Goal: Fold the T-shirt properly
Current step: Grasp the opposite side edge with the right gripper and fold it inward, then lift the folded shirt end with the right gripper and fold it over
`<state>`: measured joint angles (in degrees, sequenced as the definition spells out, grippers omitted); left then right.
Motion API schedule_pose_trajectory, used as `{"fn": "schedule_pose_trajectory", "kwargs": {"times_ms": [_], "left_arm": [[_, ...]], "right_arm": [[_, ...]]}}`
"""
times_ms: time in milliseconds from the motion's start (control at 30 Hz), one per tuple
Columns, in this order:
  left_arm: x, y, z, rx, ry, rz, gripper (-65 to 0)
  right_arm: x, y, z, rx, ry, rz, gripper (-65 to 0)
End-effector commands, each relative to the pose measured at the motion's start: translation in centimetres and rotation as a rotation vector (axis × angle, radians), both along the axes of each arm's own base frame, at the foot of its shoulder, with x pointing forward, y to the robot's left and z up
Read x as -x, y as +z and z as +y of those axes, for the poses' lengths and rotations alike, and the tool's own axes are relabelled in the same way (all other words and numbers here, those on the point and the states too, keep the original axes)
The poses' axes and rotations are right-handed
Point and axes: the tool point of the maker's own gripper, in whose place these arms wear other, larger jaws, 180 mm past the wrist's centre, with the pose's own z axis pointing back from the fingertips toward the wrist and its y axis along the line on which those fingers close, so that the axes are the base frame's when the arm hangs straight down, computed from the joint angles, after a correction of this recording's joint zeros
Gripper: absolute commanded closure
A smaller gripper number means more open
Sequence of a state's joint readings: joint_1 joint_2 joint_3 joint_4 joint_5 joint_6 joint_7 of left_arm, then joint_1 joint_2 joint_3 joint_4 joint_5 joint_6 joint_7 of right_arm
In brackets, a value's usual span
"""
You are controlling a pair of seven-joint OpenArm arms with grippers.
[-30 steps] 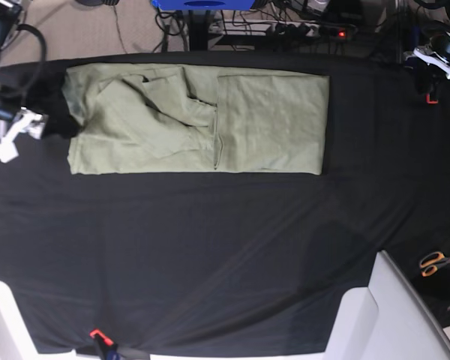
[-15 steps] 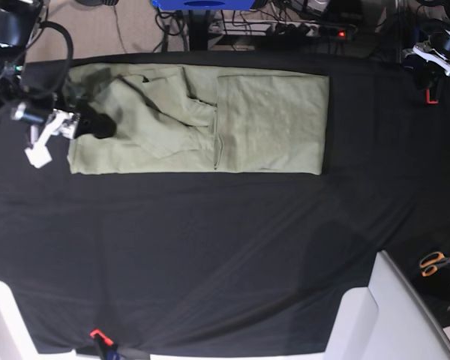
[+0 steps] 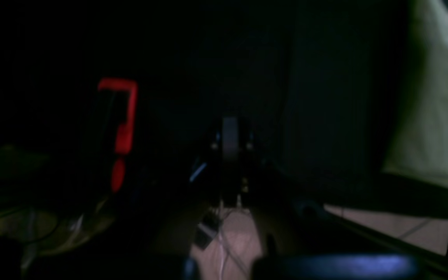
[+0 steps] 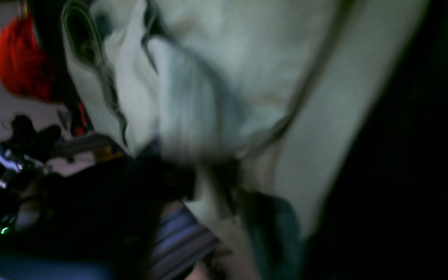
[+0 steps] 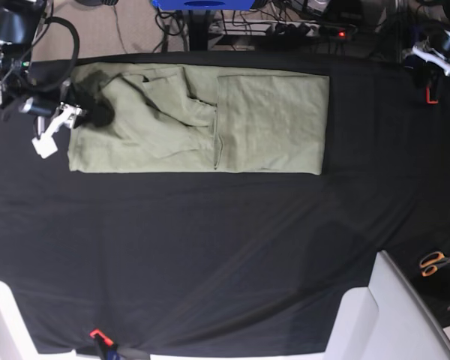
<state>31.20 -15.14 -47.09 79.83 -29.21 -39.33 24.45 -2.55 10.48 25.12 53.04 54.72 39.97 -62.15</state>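
The pale sage-green T-shirt (image 5: pixel 270 120) lies flat as a long band at the far side of the table, its left part wrinkled and folded over itself. My right gripper (image 5: pixel 97 109) rests on the shirt's far left end, its dark fingers down in the cloth. The right wrist view is blurred and filled with bunched T-shirt fabric (image 4: pixel 247 58), so the jaws' gap cannot be read. My left gripper (image 3: pixel 230 136) hovers off the table's far right corner, shut and holding nothing. A strip of the shirt (image 3: pixel 434 116) shows at that view's right edge.
A black cloth (image 5: pixel 210 247) covers the table. A red clamp (image 5: pixel 432 96) grips the far right edge beside the left arm, and another (image 5: pixel 97 334) sits at the near edge. Orange scissors (image 5: pixel 435 262) lie at the right. A white box (image 5: pixel 390 315) stands at the near right corner.
My right gripper has swung in from just left of the shirt onto the shirt's left end, then shifted a little toward the far edge. The left arm has stayed put.
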Motion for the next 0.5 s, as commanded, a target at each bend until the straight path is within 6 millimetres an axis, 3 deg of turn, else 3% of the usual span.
{"fn": "schedule_pose_trajectory", "kwargs": {"times_ms": [0, 33, 300, 467], "left_arm": [[-0.2, 1.0, 0.6, -0.015, -0.007, -0.027, 0.0], [-0.2, 1.0, 0.5, -0.015, -0.009, -0.028, 0.0], [-0.4, 1.2, 0.4, -0.018, -0.013, -0.034, 0.0], [-0.5, 1.2, 0.4, -0.018, -0.013, -0.035, 0.0]], "right_arm": [[-0.6, 0.2, -1.1, 0.017, 0.002, -0.001, -4.2], [-0.5, 0.0, -1.6, 0.018, -0.004, 0.013, 0.0], [-1.0, 0.1, -7.9, 0.113, -0.077, 0.018, -0.2], [-1.7, 1.4, -9.8, 0.171, -0.062, -0.024, -0.2]]}}
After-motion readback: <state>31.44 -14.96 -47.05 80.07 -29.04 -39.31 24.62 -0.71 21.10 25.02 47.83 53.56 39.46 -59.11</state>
